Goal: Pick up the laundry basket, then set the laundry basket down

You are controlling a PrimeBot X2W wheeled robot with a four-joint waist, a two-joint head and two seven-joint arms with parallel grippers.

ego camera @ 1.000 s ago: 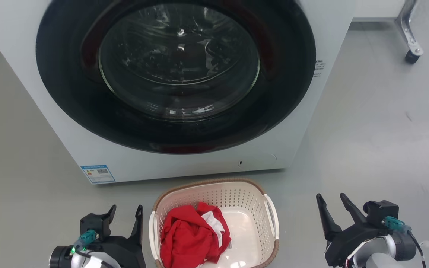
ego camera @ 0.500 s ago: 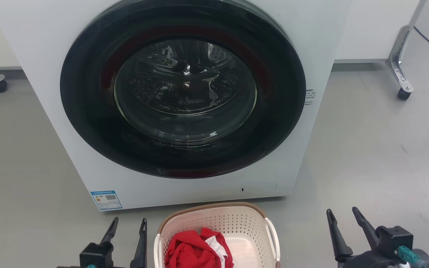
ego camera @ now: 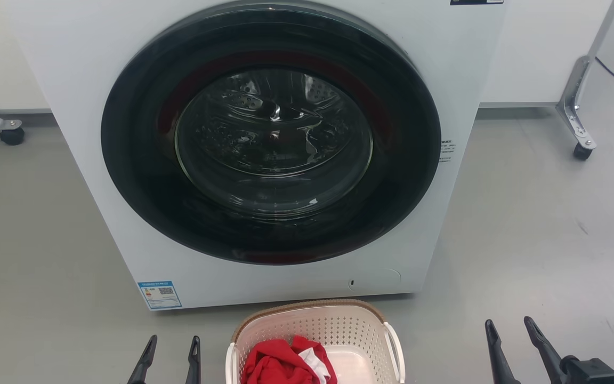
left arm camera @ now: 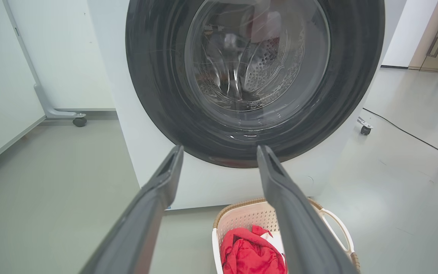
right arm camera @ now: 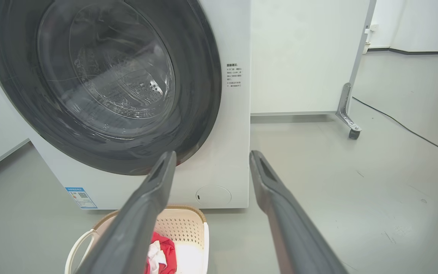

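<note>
The laundry basket [ego camera: 333, 326] stands on the grey floor just in front of the washing machine, cream with perforated walls, a brown rim and white side handles. A red and white garment [ego camera: 277, 362] lies in its left half. My left gripper [ego camera: 174, 341] is open on the floor side left of the basket, apart from it. To the basket's right my right gripper [ego camera: 508, 322] is open, farther off. The left wrist view has the left gripper [left arm camera: 219, 149] open above the basket [left arm camera: 242, 217]. In the right wrist view the right gripper [right arm camera: 212, 155] is open, with the basket [right arm camera: 183, 224] at lower left.
A white washing machine [ego camera: 88, 80] with a shut dark round door [ego camera: 269, 133] stands directly behind the basket. Wheeled frame legs stand at the back right [ego camera: 583, 152] and back left [ego camera: 11, 136]. A dark cable [right arm camera: 405, 127] runs across the floor on the right.
The whole head picture has shifted down, so the camera has risen. Both grippers have sunk to the bottom edge with only their fingers showing. The basket stays on the floor.
</note>
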